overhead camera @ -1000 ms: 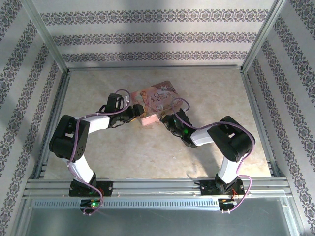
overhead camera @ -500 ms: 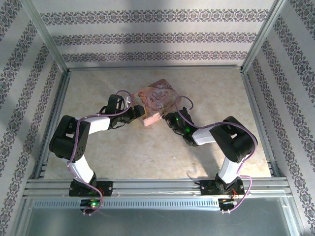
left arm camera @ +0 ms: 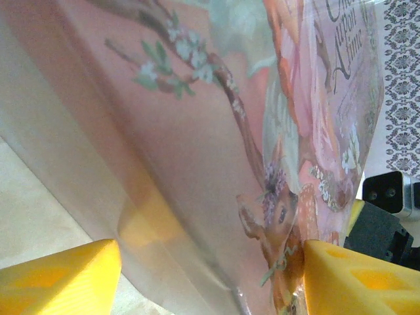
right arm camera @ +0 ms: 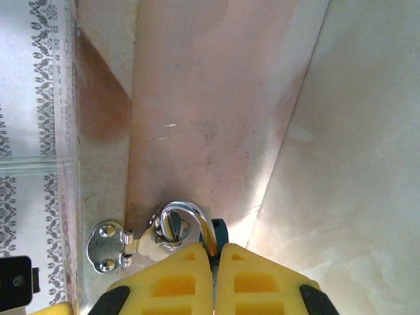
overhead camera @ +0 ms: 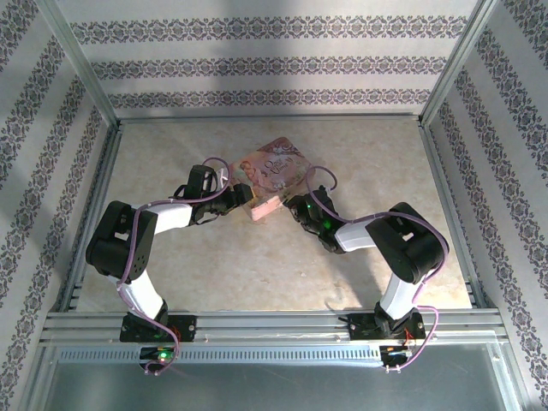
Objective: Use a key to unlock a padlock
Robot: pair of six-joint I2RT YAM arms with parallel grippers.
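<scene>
Our right claw, fingers pressed together, sits against the padlock hanging from the hasp of the pink tin; whether it pinches the key we cannot tell. Our left claw clamps that tin. Should the tin twist, we judge the keyhole gets missed.

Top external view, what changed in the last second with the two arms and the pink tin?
The right gripper moved slightly forward and to the right, and the pink tin turned a little counter-clockwise. Nothing was newly taken or let go. The left gripper stayed clamped across the tin, and the right one stayed shut at the padlock on the tin's clasp.
</scene>
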